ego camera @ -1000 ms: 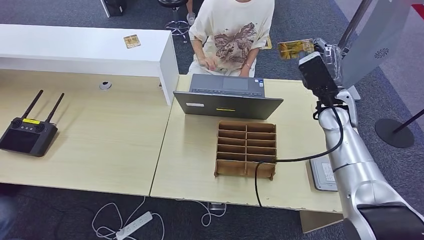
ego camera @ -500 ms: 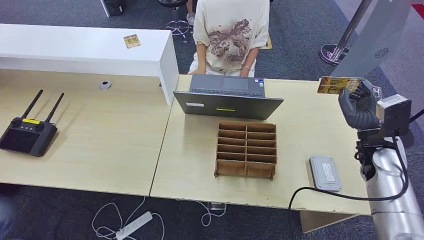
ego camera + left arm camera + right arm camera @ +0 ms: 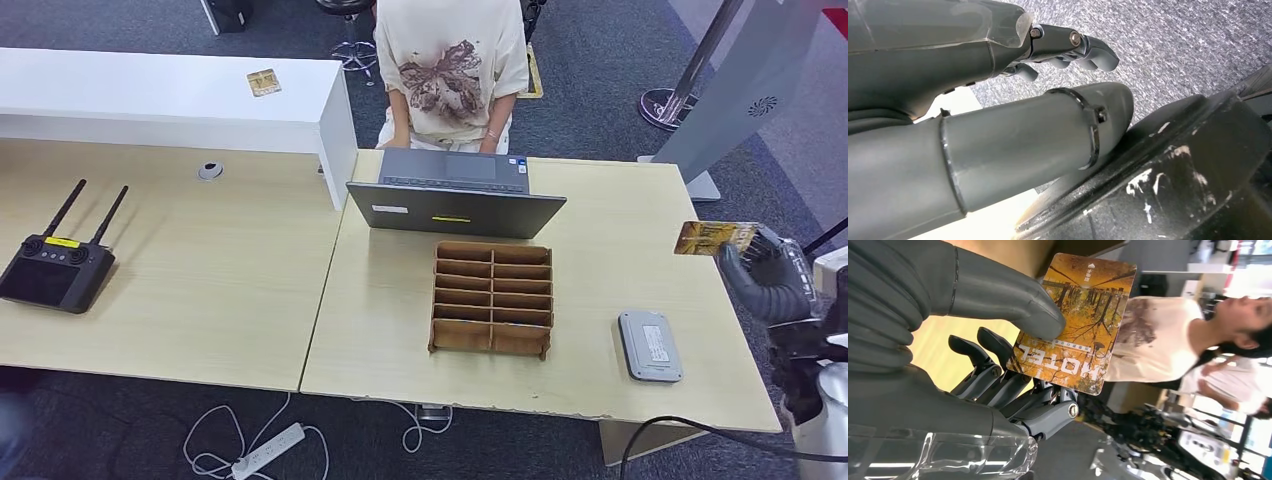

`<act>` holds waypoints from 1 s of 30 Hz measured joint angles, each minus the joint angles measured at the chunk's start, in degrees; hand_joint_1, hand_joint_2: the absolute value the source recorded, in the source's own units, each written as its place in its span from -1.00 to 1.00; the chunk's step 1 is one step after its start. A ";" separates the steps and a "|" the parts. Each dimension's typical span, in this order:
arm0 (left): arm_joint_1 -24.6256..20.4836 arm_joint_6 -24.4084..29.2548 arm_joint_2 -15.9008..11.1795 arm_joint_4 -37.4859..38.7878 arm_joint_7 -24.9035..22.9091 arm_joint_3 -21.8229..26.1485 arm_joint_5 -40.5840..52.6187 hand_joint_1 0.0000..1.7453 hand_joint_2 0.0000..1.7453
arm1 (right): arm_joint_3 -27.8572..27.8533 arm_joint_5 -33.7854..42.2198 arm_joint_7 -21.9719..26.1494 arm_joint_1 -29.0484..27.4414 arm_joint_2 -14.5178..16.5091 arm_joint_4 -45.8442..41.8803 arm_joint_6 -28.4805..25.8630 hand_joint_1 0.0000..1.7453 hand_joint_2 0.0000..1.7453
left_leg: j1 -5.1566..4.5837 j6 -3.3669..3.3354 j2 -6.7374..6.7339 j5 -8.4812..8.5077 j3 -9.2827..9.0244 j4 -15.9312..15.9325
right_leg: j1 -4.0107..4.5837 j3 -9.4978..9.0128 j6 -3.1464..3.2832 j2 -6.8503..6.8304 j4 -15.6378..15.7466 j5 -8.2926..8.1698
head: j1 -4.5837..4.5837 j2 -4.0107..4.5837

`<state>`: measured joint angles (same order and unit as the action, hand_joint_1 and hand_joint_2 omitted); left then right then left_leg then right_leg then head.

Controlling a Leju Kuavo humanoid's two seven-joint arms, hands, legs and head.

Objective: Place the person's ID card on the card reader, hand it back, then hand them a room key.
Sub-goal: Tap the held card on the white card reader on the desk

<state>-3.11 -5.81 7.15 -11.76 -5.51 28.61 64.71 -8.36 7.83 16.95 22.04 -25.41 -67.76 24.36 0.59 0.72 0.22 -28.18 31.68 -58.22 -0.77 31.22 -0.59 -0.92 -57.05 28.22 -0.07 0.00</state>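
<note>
My right hand (image 3: 772, 282) is at the table's right edge and pinches a yellow card (image 3: 714, 238) with an autumn-tree print, thumb on top. The right wrist view shows that card (image 3: 1079, 322) with the word HOTEL on it, held between thumb and fingers (image 3: 1008, 385) of my right hand (image 3: 973, 340). The grey card reader (image 3: 649, 346) lies flat on the table, below and left of the hand. A person in a cream printed shirt (image 3: 450, 60) sits behind the laptop. My left hand (image 3: 1068, 47) hangs by my body over the carpet, fingers open with nothing in them.
An open laptop (image 3: 455, 195) faces the person. A brown cardboard slot organiser (image 3: 492, 298) stands mid-table. Another card (image 3: 264, 82) lies on the white counter. A black remote controller (image 3: 55, 270) sits at the far left. A stanchion base (image 3: 664, 104) stands on the carpet.
My right arm has swung down and to the right with the card, from high near the person to the table's right edge. The person has straightened slightly.
</note>
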 joint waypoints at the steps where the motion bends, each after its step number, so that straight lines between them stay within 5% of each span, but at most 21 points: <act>1: 0.00 0.00 0.00 0.00 0.00 0.01 0.07 -1.00 -1.00 | -0.02 -0.50 -0.42 -0.02 -0.35 0.57 0.28 1.00 1.00 | 0.00 0.00 0.00 0.00 0.00 0.00 | 0.00 0.00 0.00 0.00 0.00 0.00 | 0.01 0.00; 16: -0.08 -0.14 0.00 0.00 -0.04 0.06 0.99 -1.00 -1.00 | 3.02 -4.92 -4.66 3.76 -3.99 15.85 2.42 1.00 1.00 | 0.00 -0.02 0.01 0.02 0.03 0.00 | 0.00 0.00 -0.01 -0.03 0.00 -0.01 | 0.00 0.00; 30: -0.11 -0.46 -0.01 0.00 -0.22 0.08 1.44 -1.00 -1.00 | 5.94 -8.06 -2.98 6.38 -8.23 30.04 4.98 1.00 1.00 | -0.03 -0.03 0.02 0.02 0.04 -0.01 | -0.02 0.02 -0.01 -0.05 0.00 -0.01 | -0.02 0.00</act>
<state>-3.22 -6.27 7.14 -11.76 -5.73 28.69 66.16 -2.42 -0.23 13.98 28.42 -33.64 -37.71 29.34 0.57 0.69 0.24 -28.17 31.72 -58.23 -0.78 31.24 -0.60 -0.97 -57.04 28.21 -0.08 0.00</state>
